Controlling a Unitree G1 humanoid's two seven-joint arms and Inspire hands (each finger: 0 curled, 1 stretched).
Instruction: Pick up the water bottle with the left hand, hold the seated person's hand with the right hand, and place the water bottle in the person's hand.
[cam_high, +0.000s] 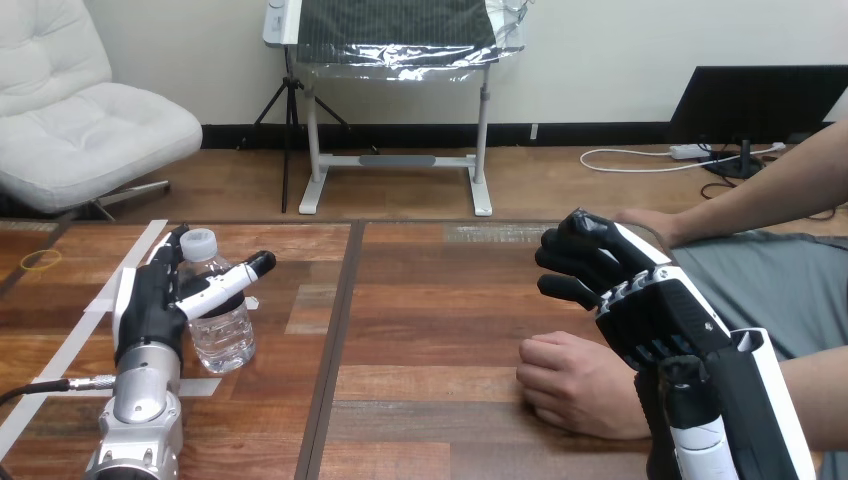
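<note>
1. The desk (440, 330) runs from the left edge of the view to the person's legs at the right. Its far edge runs just behind the bottle cap and the right hand. A dark seam (335, 350) splits it into a left slab and a right slab.
2. The water bottle (220, 320) stands upright on the left slab with its white cap on. Its base sits on the wood, near the seam and well in from the far edge.
3. The left hand (150, 300) is against the bottle's left side and is open. One straight finger (235, 280) lies across the bottle's front below the cap, pointing right. The other fingers rise behind, just left of the cap.
4. The right hand (640, 310) hangs over the right slab. It is open, with its fingers loosely bent and pointing left, and it grasps nothing.
5. The person's hand (575, 385) rests as a loose fist on the desk, just below and left of the right hand. I cannot tell whether the two touch. The person's wrist passes behind the robot's right forearm.
6. The person's other hand (650, 225) lies at the desk's far edge, behind the right hand.
7. A broad stretch of bare wood lies between the bottle and the fist, crossed only by the seam.
8. Left of the bottle, a strip of white tape (100, 300) slants across the wood. A yellow rubber band (40, 260) lies near the left edge, well apart from the bottle.
</note>
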